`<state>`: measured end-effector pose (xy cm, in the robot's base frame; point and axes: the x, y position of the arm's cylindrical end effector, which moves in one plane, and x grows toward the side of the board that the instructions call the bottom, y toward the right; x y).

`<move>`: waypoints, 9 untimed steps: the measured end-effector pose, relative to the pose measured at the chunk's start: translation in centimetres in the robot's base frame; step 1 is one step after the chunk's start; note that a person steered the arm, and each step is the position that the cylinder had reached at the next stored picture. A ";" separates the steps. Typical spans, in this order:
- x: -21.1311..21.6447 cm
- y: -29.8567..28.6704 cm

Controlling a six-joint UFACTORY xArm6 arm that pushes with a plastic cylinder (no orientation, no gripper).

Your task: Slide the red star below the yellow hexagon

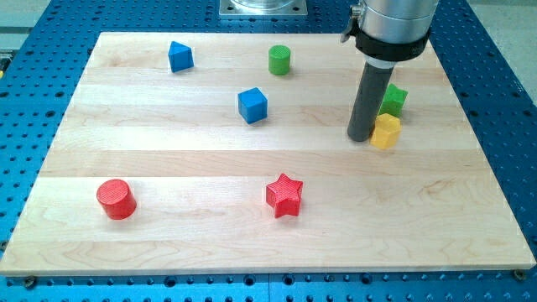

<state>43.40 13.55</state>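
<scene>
The red star (284,195) lies on the wooden board below the middle of the view. The yellow hexagon (386,131) sits at the view's right, just below a green star-like block (393,99). My tip (362,138) rests on the board right beside the yellow hexagon's left side, close to or touching it. The tip is far up and to the right of the red star.
A red cylinder (116,199) sits at the lower left. A blue cube (252,105) is near the middle top, a blue wedge-like block (179,56) at the upper left, a green cylinder (279,59) at the top middle. The board (168,243) lies on a blue perforated table.
</scene>
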 end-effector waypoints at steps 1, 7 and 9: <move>0.8 -1.5; 12.3 -12.2; 15.1 -2.5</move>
<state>58.48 11.06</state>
